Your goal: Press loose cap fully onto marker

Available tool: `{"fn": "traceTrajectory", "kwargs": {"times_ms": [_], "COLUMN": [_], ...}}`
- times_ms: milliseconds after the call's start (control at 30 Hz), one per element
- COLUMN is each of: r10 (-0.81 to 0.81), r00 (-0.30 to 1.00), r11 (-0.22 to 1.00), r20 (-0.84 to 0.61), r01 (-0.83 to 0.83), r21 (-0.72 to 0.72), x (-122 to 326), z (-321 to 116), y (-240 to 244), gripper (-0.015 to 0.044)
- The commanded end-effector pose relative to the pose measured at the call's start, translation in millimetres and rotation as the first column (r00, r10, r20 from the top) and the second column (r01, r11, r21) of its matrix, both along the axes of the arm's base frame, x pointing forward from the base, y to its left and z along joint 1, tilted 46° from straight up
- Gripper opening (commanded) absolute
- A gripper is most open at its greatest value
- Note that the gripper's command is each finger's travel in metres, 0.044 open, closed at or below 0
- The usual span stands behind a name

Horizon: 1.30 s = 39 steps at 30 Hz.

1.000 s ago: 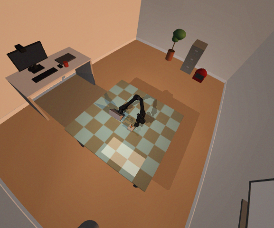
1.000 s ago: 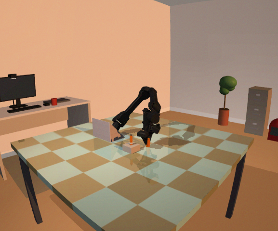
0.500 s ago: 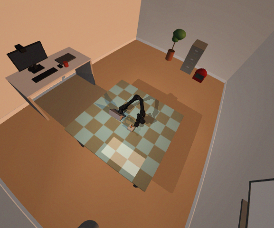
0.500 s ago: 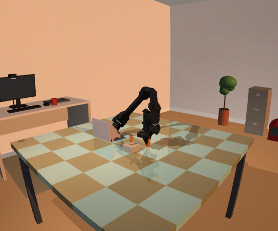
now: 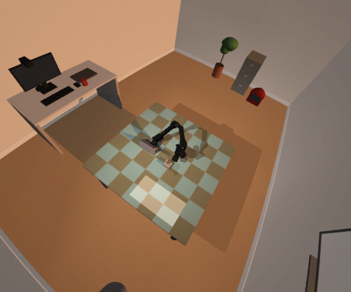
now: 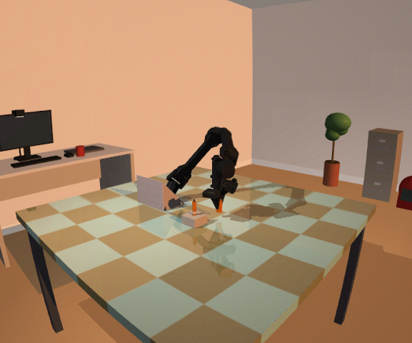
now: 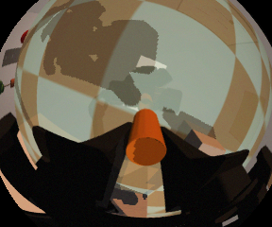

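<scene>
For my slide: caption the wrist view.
Gripper shut on the orange cap, standing on the checkered table.

The arm (image 6: 213,147) rises from its base, bends sharply at the elbow and drops its wrist straight down. The hand (image 6: 219,204) points down at the table (image 6: 235,295), fingers closed on the orange cap (image 7: 145,139) standing between them.

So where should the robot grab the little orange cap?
Around its round sides, coming straight down from above. The cap stands upright on the table, so its sides are free all round. The gripper is already shut on it that way.
</scene>
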<state>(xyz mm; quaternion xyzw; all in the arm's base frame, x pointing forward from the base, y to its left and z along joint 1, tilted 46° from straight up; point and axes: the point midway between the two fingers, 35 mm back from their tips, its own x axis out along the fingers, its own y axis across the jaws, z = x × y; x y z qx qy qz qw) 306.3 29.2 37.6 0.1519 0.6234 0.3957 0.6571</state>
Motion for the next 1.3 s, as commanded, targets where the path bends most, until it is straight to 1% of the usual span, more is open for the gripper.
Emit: {"fn": "traceTrajectory", "kwargs": {"times_ms": [0, 367, 833, 1267], "r10": [0.004, 0.004, -0.008, -0.003], "r00": [1.000, 1.000, 1.000, 1.000], "r11": [1.000, 1.000, 1.000, 1.000], "r20": [0.005, 0.004, 0.001, 0.001], "r01": [-0.004, -0.004, 0.008, 0.003], "r21": [-0.005, -0.004, -0.024, -0.021], "x": [2, 2, 3, -7], "z": [7, 23, 8, -7], "y": [-7, -23, -79, -130], "gripper": [0.0000, 0.0000, 0.0000, 0.0000]}}
